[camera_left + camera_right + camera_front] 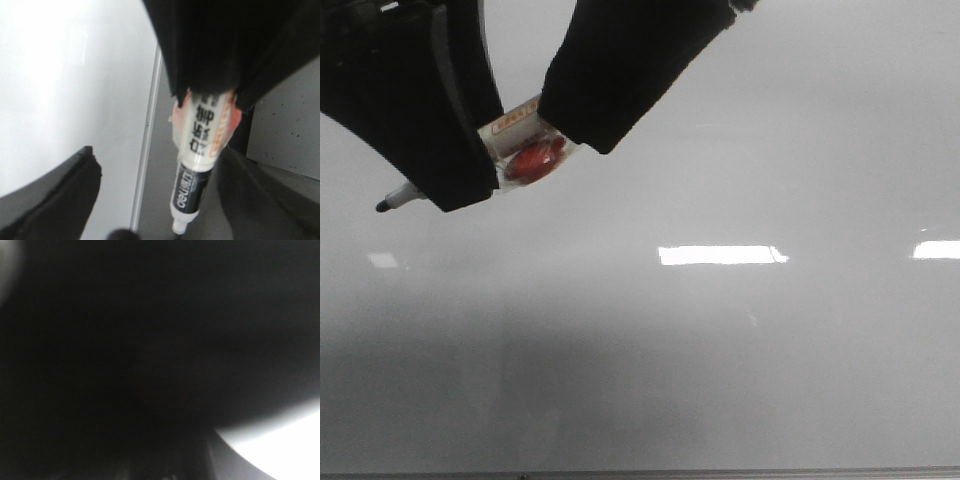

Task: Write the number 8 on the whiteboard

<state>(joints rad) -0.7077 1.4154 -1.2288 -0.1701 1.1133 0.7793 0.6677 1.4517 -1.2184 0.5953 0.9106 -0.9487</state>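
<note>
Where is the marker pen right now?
In the front view the marker is at the upper left, clamped between black gripper fingers above the whiteboard, its dark tip pointing left. No line shows on the board.

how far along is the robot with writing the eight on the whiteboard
Done: the marker is uncapped and gripped between dark fingers, tip out. In hand: it hangs over the whiteboard; whether the tip touches is unclear. Left: the whole number, since no ink line shows on the visible board.
</note>
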